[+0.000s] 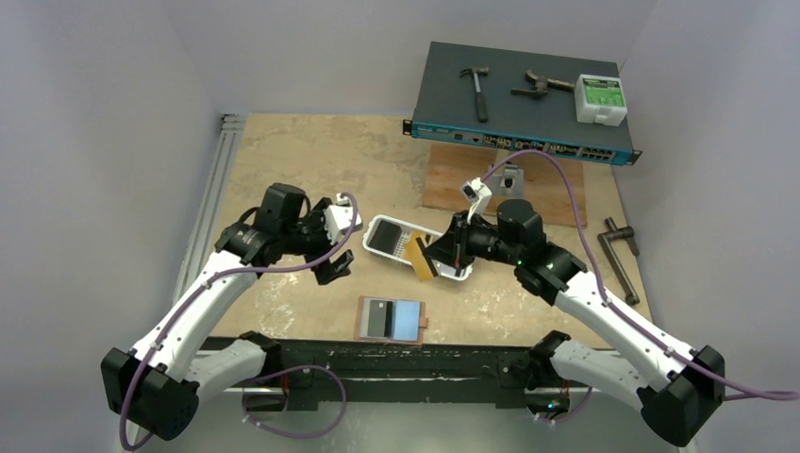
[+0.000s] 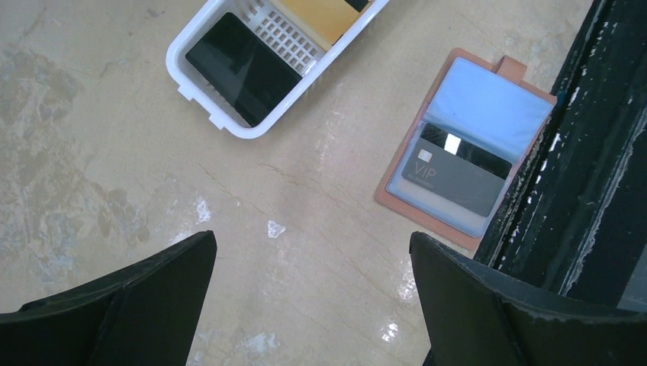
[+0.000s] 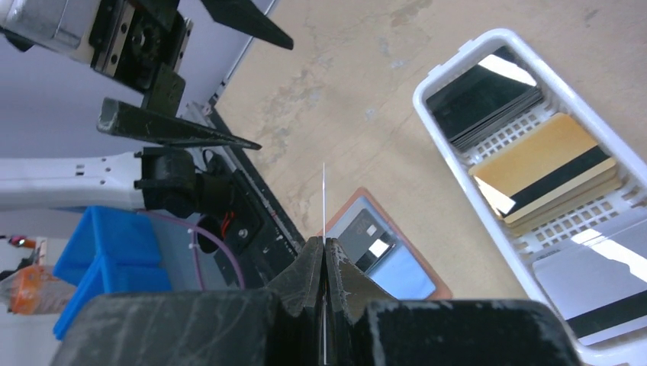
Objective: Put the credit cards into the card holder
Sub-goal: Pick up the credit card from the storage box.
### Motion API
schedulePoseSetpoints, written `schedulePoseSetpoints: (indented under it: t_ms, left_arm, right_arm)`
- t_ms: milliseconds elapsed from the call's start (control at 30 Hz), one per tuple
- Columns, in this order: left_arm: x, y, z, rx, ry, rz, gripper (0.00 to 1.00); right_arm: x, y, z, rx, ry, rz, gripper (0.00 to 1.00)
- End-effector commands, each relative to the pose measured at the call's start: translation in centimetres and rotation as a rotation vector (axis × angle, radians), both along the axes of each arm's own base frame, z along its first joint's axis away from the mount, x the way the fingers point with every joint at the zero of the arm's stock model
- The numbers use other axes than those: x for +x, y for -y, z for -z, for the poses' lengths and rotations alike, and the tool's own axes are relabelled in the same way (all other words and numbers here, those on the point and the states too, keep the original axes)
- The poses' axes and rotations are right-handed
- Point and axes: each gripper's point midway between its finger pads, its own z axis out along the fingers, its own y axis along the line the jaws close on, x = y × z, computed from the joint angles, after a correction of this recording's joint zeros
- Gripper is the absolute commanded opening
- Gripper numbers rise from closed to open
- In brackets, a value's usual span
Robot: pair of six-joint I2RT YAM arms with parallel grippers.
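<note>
The reddish-brown card holder (image 1: 359, 321) lies open near the table's front edge, with a black credit card (image 1: 375, 318) in its left pocket. My right gripper (image 1: 439, 250) hangs over the white tray (image 1: 377, 223), shut on an orange-yellow credit card (image 1: 422, 260). In the right wrist view that card (image 3: 323, 198) shows edge-on between the jaws (image 3: 324, 242), above the holder (image 3: 441, 288). More black (image 3: 484, 95), orange-yellow (image 3: 545, 168) and grey cards (image 3: 603, 282) lie in the tray. My left gripper (image 2: 313, 252) is open and empty over bare table, left of the holder (image 2: 397, 200).
A network switch (image 1: 443, 94) at the back carries a hammer (image 1: 479, 90), another tool (image 1: 541, 87) and a green-white box (image 1: 601, 98). A wooden board (image 1: 453, 184) lies before it, a metal crank (image 1: 621, 255) at the right. A black rail (image 1: 396, 363) runs along the front edge.
</note>
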Motion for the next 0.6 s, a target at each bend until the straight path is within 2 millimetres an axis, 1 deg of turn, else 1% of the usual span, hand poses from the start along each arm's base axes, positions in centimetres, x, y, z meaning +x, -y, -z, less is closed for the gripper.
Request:
schedulePoseSetpoints:
  t_ms: [0,167,267,333,467,567]
  left_arm:
    - [-0.6,1.9,-2.8,-0.122,-0.013,0.067,1.00]
    - [-3.1,3.9,-5.3,-0.286,-0.151,0.128,1.00]
    - [-4.7,5.0,-7.1,-0.399,-0.220,0.168,1.00]
    - [-5.6,5.5,-7.9,-0.450,-0.266,0.183,1.00]
    - [-5.8,6.2,-7.9,-0.513,-0.415,0.168,1.00]
    - [-4.9,6.6,-8.8,-0.621,-0.485,0.125,1.00]
  right_arm:
    - [-2.5,-0.5,-0.6,0.058,-0.021,-0.113,0.00]
    - [-3.7,-1.1,-1.5,0.142,0.001,-0.176,0.00]
    - [-3.7,-1.6,-2.2,0.194,0.019,-0.194,0.00]
    - [-3.5,-2.0,-2.5,0.225,0.021,-0.197,0.00]
    - [-2.7,-2.9,-3.5,0.319,0.015,-0.188,0.00]
    - [-2.0,-3.2,-4.6,0.374,0.038,-0.154,0.00]
